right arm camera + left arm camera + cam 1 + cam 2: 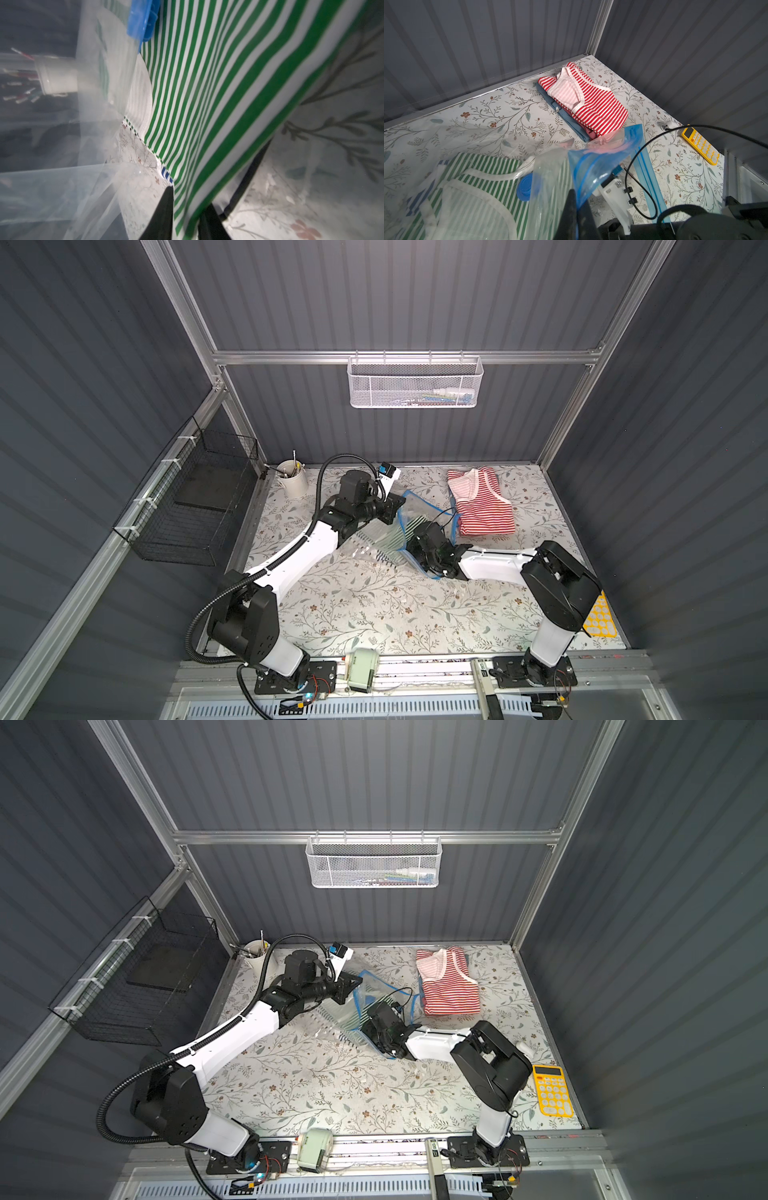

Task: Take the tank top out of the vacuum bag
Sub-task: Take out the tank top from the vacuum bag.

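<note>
The vacuum bag lies mid-table in both top views, clear plastic with a blue zip strip. My left gripper is shut on the bag's blue-edged mouth and holds that edge up. A round blue valve cap sits on the film. Inside lies the green-and-white striped tank top. My right gripper reaches into the bag and is closing on a fold of the tank top. In a top view the right gripper is partly hidden by the plastic.
A red striped top lies on folded blue cloth at the back right. A white cup of pens stands back left. A yellow calculator lies by the right wall. A black wire basket hangs on the left, a white mesh basket on the back wall.
</note>
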